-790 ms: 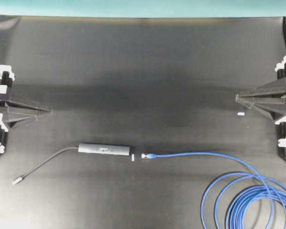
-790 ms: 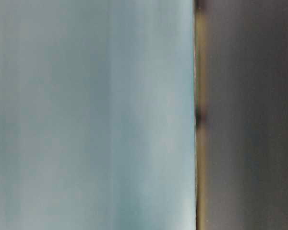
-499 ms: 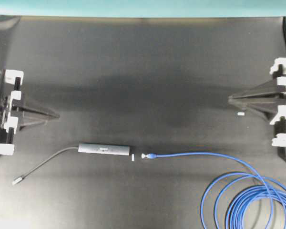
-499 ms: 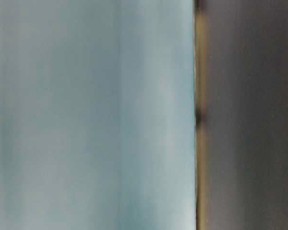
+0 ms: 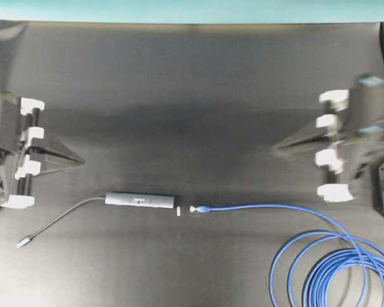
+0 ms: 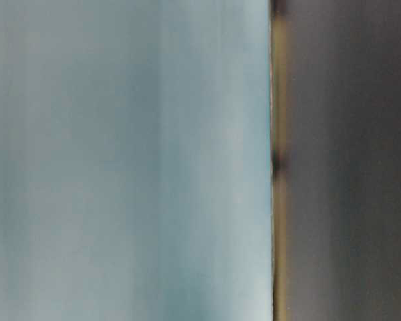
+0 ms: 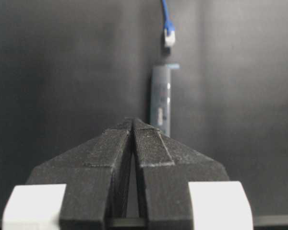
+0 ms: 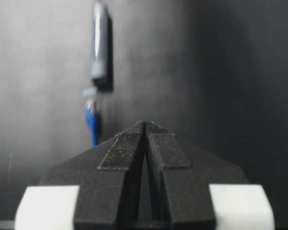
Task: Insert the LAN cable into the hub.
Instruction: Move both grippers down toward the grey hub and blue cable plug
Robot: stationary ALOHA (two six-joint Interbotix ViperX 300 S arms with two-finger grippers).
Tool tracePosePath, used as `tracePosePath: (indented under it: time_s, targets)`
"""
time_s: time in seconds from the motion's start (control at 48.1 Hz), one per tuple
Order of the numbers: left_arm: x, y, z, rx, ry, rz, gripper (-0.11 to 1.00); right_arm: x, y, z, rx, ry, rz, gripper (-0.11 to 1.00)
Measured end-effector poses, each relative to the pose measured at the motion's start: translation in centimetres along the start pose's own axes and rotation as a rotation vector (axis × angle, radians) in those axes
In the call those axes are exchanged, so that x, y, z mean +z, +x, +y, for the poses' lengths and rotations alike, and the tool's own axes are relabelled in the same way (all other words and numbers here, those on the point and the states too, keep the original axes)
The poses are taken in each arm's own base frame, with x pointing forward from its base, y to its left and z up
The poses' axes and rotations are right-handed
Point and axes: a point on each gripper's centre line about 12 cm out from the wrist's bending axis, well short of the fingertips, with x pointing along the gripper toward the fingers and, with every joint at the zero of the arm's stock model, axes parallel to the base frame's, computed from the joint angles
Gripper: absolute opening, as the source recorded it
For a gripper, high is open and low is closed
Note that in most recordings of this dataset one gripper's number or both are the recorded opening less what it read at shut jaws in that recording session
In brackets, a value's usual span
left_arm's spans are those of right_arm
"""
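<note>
While both hang above the table, left gripper (image 5: 82,160) and right gripper (image 5: 275,148), slightly blurred, are pinched together, seemingly empty.

Table (image 5: 198,83) – matt black, cloth-like. Hub (image 5: 141,199) – smooth grey, slight sheen. Cable (image 5: 320,268): glossy blue plastic. Fingers (image 7: 149,148) look rough, ribbed black plastic.

Both arms have moved inward over the table. The left gripper (image 5: 82,161) advanced slightly; the right gripper (image 5: 275,148) came further, blurred.
</note>
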Motion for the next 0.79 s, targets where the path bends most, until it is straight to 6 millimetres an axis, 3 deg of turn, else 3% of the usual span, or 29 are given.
tracePosePath:
  time_s: [0.312, 0.437, 0.52, 0.644, 0.728, 0.79]
  targets:
    - [-0.5, 1.6, -0.2, -0.01, 0.006, 0.063, 0.01, -0.1, 3.6, 0.2, -0.007, -0.008, 0.183, 0.02]
    - [-0.7, 2.4, -0.2, -0.01, 0.007, 0.087, 0.05, -0.4, 4.5, 0.1, -0.009, -0.008, 0.215, 0.24]
    - [-1.0, 2.9, -0.2, -0.01, 0.007, 0.104, 0.22, -0.7, 4.9, 0.2, -0.009, -0.011, 0.229, 0.48]
    - [-1.3, 3.8, -0.4, -0.014, -0.006, 0.101, 0.61, -1.1, 5.3, 0.4, -0.003, -0.026, 0.246, 0.79]
    - [-1.3, 4.3, -0.4, -0.018, -0.008, 0.067, 0.82, -1.2, 5.6, 0.7, 0.003, -0.05, 0.245, 0.85]
    - [-1.5, 4.7, -0.5, -0.02, -0.007, 0.04, 0.83, -1.3, 5.7, 0.8, 0.006, -0.057, 0.245, 0.83]
